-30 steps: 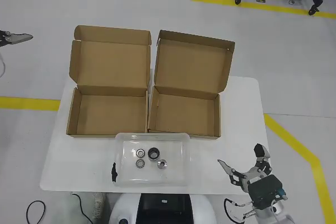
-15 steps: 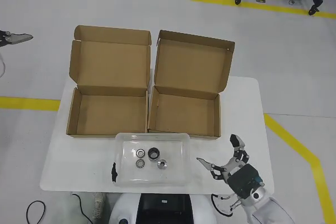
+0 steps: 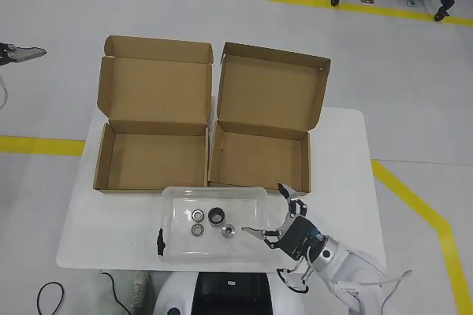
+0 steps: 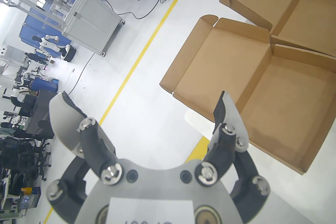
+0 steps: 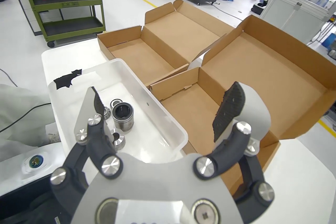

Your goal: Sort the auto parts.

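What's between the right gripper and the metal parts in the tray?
Only bare floor of the clear tray, in the top view; the open right gripper hangs over its end, beside the metal parts.

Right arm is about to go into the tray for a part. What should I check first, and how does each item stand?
1. The right gripper is open: ok.
2. It sits at the near end of the clear tray: ok.
3. The metal sleeve stands upright, top unobstructed: ok.
4. Finger room between the sleeve and the ring beside it: cannot tell.
5. The left box and right box have lids open: ok.
6. The left gripper is open, away from the tray: ok.
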`<action>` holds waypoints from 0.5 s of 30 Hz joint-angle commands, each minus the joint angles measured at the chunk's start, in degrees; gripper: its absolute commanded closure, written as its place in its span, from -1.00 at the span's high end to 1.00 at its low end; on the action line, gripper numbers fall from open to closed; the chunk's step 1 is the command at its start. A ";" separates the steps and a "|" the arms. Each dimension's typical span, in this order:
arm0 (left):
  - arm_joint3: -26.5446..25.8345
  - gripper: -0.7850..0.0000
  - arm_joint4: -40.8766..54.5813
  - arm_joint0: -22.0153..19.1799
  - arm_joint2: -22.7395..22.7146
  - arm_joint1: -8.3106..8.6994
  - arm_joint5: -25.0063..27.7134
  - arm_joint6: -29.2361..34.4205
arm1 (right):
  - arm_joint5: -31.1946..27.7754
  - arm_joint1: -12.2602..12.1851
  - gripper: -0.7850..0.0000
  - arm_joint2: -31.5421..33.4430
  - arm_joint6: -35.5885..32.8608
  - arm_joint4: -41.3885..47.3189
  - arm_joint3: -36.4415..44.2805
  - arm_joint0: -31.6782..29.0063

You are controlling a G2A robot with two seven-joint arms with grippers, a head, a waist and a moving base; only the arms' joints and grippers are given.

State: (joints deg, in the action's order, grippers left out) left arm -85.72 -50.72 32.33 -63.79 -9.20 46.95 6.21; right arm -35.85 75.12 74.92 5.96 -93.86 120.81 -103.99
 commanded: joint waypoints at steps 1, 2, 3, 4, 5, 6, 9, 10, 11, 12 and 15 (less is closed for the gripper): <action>0.00 1.00 0.00 0.00 0.00 0.00 0.00 0.00 | -0.68 -0.07 1.00 -0.59 -0.74 0.49 -1.45 1.64; 0.00 1.00 0.00 0.00 0.00 0.00 0.00 0.00 | -0.65 -0.10 1.00 -0.82 -0.91 0.73 -2.12 2.29; 0.00 1.00 0.00 0.00 0.00 0.00 0.00 0.00 | -0.59 -0.12 1.00 -0.95 -1.01 0.87 -2.54 2.66; 0.00 1.00 0.00 0.00 0.00 0.00 0.00 0.00 | -0.46 -0.16 1.00 -1.11 -0.91 1.33 -3.25 3.22; 0.00 1.00 0.00 0.00 0.00 0.00 0.00 0.00 | -0.46 -0.16 1.00 -1.11 -0.91 1.33 -3.25 3.22; 0.00 1.00 0.00 0.00 0.00 0.00 0.00 0.00 | -0.46 -0.16 1.00 -1.11 -0.91 1.33 -3.25 3.22; 0.00 1.00 0.00 0.00 0.00 0.00 0.00 0.00 | -0.46 -0.16 1.00 -1.11 -0.91 1.33 -3.25 3.22; 0.00 1.00 0.00 0.00 0.00 0.00 0.00 0.00 | -0.46 -0.16 1.00 -1.11 -0.91 1.33 -3.25 3.22; 0.00 1.00 0.00 0.00 0.00 0.00 0.00 0.00 | -0.46 -0.16 1.00 -1.11 -0.91 1.33 -3.25 3.22; 0.00 1.00 0.00 0.00 0.00 0.00 0.00 0.00 | -0.46 -0.16 1.00 -1.11 -0.91 1.33 -3.25 3.22; 0.00 1.00 0.00 0.00 0.00 0.00 0.00 0.00 | -0.46 -0.16 1.00 -1.11 -0.91 1.33 -3.25 3.22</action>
State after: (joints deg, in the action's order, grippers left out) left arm -85.72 -50.72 32.33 -63.79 -9.20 46.95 6.21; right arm -36.31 74.95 73.81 5.05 -92.52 117.56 -100.77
